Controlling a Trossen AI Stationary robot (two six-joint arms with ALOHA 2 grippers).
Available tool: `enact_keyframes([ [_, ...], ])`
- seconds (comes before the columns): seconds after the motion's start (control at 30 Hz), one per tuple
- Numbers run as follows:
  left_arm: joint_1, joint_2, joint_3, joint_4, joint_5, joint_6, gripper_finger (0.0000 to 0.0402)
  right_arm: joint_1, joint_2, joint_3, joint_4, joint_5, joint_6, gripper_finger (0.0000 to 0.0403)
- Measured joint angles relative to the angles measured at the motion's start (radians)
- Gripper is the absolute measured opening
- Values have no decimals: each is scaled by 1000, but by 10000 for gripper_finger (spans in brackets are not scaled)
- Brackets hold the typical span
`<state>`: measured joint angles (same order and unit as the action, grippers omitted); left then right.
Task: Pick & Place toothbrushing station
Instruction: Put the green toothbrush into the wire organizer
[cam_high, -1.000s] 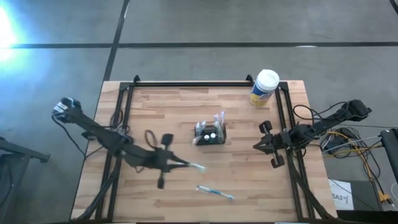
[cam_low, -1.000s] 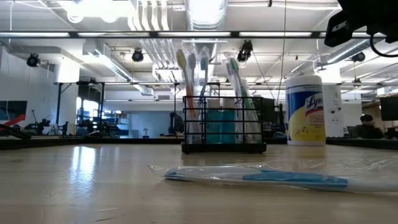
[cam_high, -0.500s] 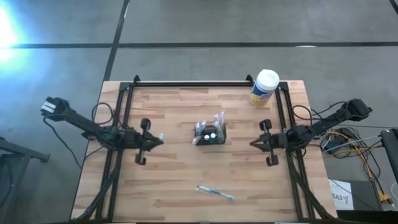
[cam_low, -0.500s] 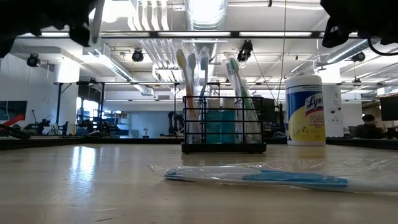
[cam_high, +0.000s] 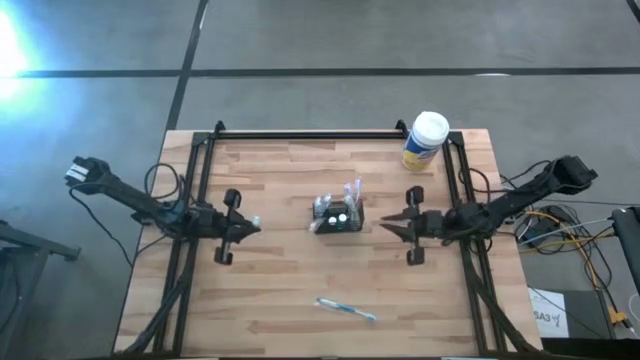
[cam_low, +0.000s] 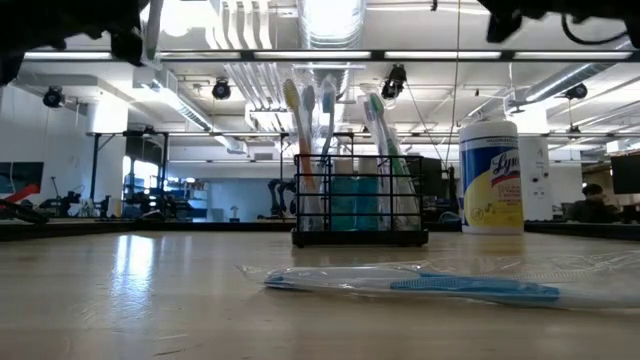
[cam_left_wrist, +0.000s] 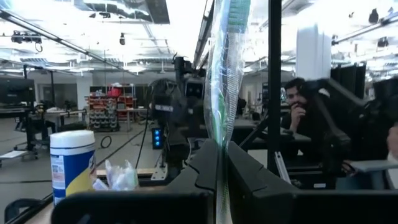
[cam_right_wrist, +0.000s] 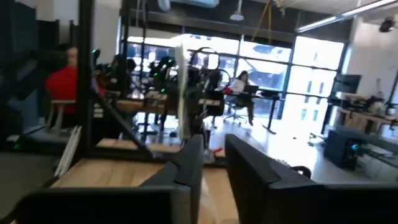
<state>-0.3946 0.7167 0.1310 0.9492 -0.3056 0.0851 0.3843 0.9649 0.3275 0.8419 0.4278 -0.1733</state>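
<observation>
High view: our black wire-mesh toothbrush caddy (cam_high: 337, 215) sits mid-surface holding several brushes. Our left gripper (cam_high: 246, 226) clamps a plastic-wrapped toothbrush (cam_left_wrist: 224, 93) beside it; another wrapped blue toothbrush (cam_high: 346, 309) awaits. Our right gripper (cam_high: 388, 225) hovers slightly parted, empty.

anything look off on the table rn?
One wrapped toothbrush lies loose on the table's near side, apart from the caddy, which stands upright mid-table. Left gripper holds another wrapped toothbrush upright, clear of the caddy. Nothing spilled or tipped.
</observation>
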Motion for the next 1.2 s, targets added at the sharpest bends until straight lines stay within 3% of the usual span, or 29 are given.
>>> enact_keyframes([
  [0.1,0,53,76,-56,0,12,12,-21,84,104,0,-11,-21,100],
  [0.3,0,191,245,-126,-1,20,13,-40,225,291,2,-166,-86,164],
  [0.53,-1,370,435,-189,-2,78,11,-67,349,446,3,-167,-58,212],
  [0.67,-1,467,530,-189,-31,122,12,-102,407,503,-1,-180,-53,225],
  [0.9,0,587,643,-190,-109,206,12,-155,478,557,-9,-326,42,238],
  [1.2,7,629,664,-198,-184,220,11,-159,501,604,-85,-335,47,227],
])
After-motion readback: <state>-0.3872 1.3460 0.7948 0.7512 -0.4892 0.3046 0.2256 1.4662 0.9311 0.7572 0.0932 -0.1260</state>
